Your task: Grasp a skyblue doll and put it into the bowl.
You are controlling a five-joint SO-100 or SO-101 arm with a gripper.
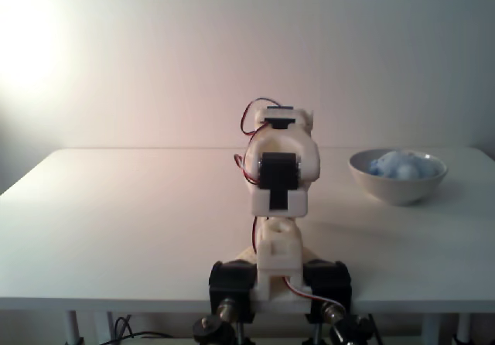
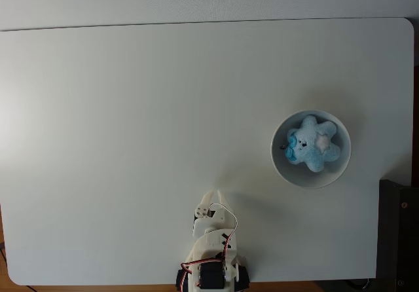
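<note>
The skyblue doll [image 2: 313,143] lies inside the off-white bowl [image 2: 283,169] on the right side of the white table. From the side, the doll's [image 1: 398,165] pale blue lumps rise just above the bowl's [image 1: 397,191] rim. My arm [image 1: 282,175] is folded up at its base on the table's near edge, well away from the bowl. In the fixed view from above, my gripper [image 2: 213,196] points toward the table's middle with its fingers together and nothing between them.
A dark box-like object [image 2: 398,233] stands off the table's right edge near the front. The arm's base clamps [image 1: 278,287] sit on the near table edge. A plain wall backs the table.
</note>
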